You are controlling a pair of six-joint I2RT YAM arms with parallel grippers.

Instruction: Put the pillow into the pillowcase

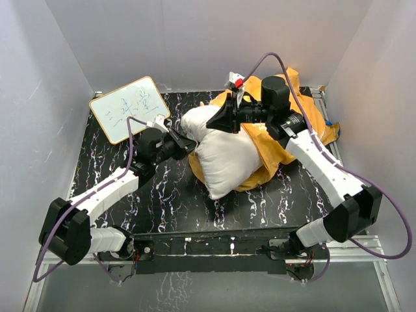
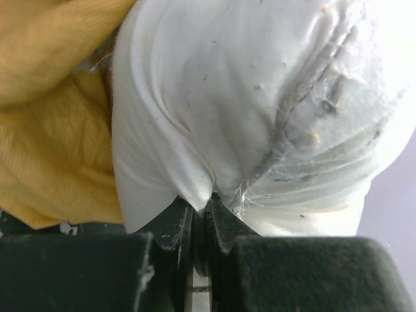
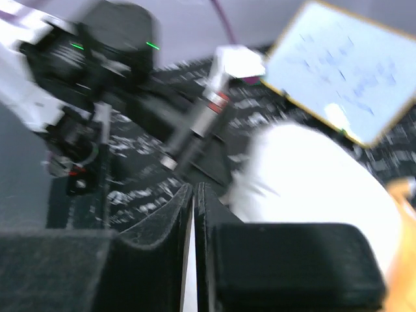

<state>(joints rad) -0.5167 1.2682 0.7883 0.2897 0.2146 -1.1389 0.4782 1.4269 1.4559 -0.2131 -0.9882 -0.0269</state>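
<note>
The white pillow (image 1: 224,156) lies plump in the middle of the black marbled table, its right part resting on the crumpled orange-yellow pillowcase (image 1: 292,133). My left gripper (image 1: 189,144) is at the pillow's left corner. In the left wrist view the left gripper (image 2: 198,200) is shut on a pinch of the pillow (image 2: 260,97), with the pillowcase (image 2: 52,130) to its left. My right gripper (image 1: 213,123) hovers over the pillow's upper left end. The right wrist view shows the right gripper (image 3: 195,188) shut with nothing between its fingers, and the pillow (image 3: 312,182) just to its right.
A framed whiteboard (image 1: 130,109) with writing leans at the back left and also shows as the whiteboard (image 3: 344,71). White walls close in three sides. An aluminium rail (image 1: 323,97) runs along the table's right edge. The left arm (image 3: 97,65) crosses the right wrist view.
</note>
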